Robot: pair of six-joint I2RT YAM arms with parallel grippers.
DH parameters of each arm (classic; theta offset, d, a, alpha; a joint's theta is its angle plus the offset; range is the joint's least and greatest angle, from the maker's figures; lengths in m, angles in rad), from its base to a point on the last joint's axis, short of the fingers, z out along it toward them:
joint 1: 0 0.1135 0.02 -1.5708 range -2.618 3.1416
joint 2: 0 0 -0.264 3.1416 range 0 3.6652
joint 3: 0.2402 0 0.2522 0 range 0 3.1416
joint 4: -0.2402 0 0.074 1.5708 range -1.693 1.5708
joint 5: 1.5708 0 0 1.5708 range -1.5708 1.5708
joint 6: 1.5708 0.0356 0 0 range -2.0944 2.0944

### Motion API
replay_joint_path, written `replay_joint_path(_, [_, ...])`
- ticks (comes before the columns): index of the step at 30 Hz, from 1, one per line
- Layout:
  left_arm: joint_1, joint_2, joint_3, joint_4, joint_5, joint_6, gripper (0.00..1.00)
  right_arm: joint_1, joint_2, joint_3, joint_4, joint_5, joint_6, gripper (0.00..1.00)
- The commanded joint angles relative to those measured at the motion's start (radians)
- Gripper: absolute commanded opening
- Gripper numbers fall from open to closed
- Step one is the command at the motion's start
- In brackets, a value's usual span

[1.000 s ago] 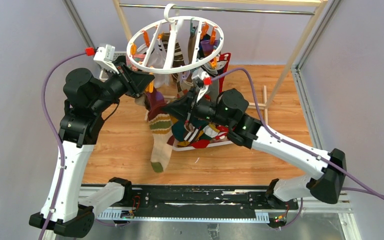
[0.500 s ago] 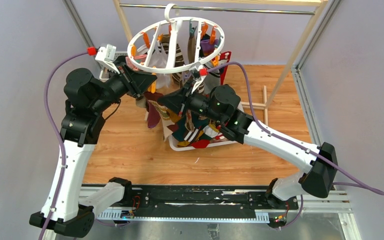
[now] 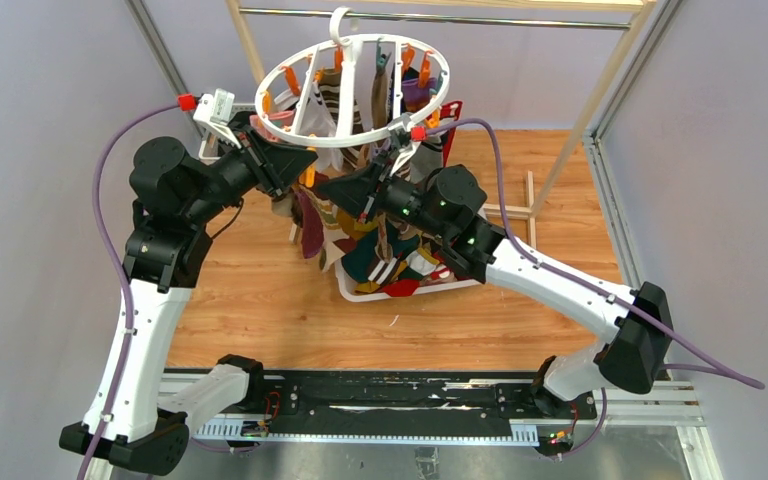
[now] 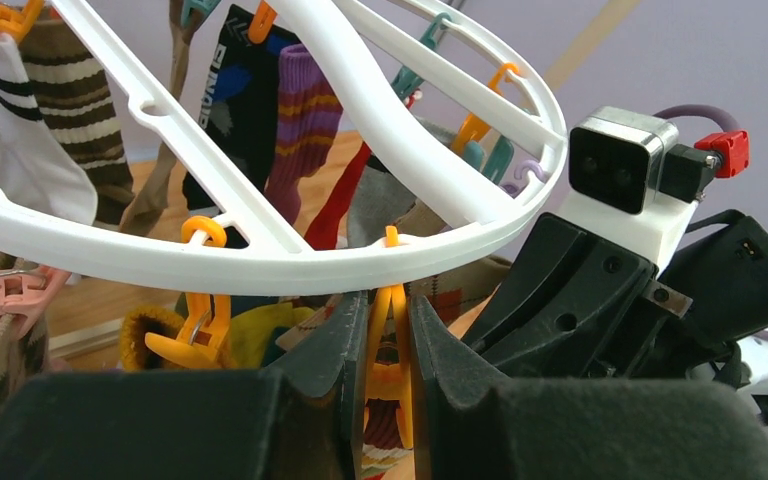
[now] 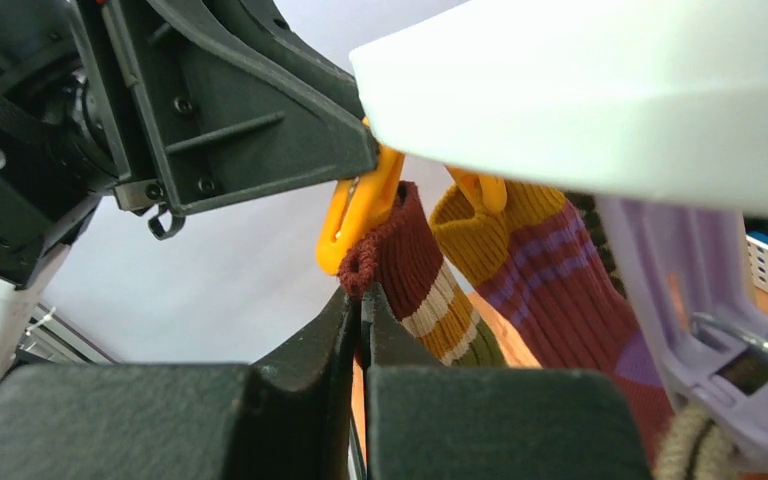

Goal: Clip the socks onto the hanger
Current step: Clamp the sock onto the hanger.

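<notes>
The white round hanger [image 3: 355, 90] hangs from the rail, with several socks clipped to it. My left gripper [image 3: 305, 165] sits under its near rim [image 4: 260, 262], shut on an orange clip [image 4: 388, 350] and squeezing it. My right gripper [image 3: 328, 187] is shut on the cuff of a maroon sock [image 5: 420, 270] with cream, yellow and green stripes. It holds the cuff up against the lower end of that orange clip [image 5: 355, 215]. The sock's body hangs down between the arms [image 3: 310, 230].
A white slotted basket [image 3: 360, 293] of mixed socks stands on the wooden floor under the hanger. A yellow and purple striped sock [image 5: 550, 260] and a lilac clip [image 5: 705, 310] hang just right of the held cuff. Wooden rack poles [image 3: 245, 40] and grey walls flank the scene.
My right arm has raised the maroon striped sock and moved forward, up to the clip held by my left gripper. The sock's toe rose off the floor. The left arm has barely moved.
</notes>
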Motion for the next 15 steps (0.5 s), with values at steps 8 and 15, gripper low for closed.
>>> replay_joint_path(8, [0.002,-0.017,-0.015,0.012,0.073,-0.028,0.01,-0.036,0.023,-0.017,0.108,-0.083,0.064,0.00])
replay_joint_path(15, [0.002,-0.018,-0.015,0.016,0.075,-0.035,0.01,-0.037,0.015,-0.068,0.108,-0.147,0.057,0.00])
